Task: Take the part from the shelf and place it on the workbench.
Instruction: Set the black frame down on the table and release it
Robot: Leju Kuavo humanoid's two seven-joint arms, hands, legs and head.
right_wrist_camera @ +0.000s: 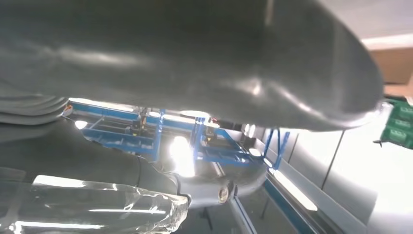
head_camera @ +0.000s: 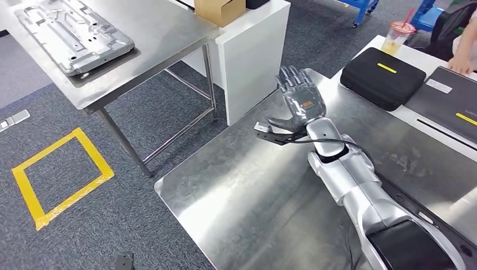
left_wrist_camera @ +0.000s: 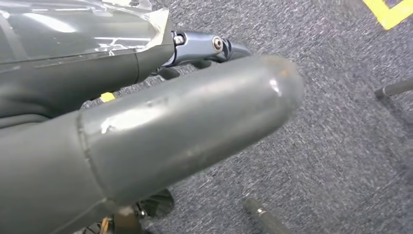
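Note:
The part (head_camera: pixel 73 34), a flat grey metal plate with ribs and holes, lies on a steel table (head_camera: pixel 169 34) at the far left. My right hand (head_camera: pixel 298 98) is raised over the near steel workbench (head_camera: pixel 242 197), well to the right of the part. Its fingers are spread and hold nothing. In the right wrist view the thick grey thumb (right_wrist_camera: pixel 195 63) and a darker finger (right_wrist_camera: pixel 204 187) stand apart with nothing between them. In the left wrist view my left hand (left_wrist_camera: pixel 160 126) hangs over grey carpet, its thumb straight out, and it grips nothing.
A black case (head_camera: pixel 382 76), a dark flat case (head_camera: pixel 450 101) and a drink cup (head_camera: pixel 398 35) sit on a white table at the right, where a person's hand (head_camera: pixel 464 56) rests. A cardboard box (head_camera: pixel 219 10) tops a white cabinet (head_camera: pixel 253 56). A yellow tape square (head_camera: pixel 62 174) marks the carpet.

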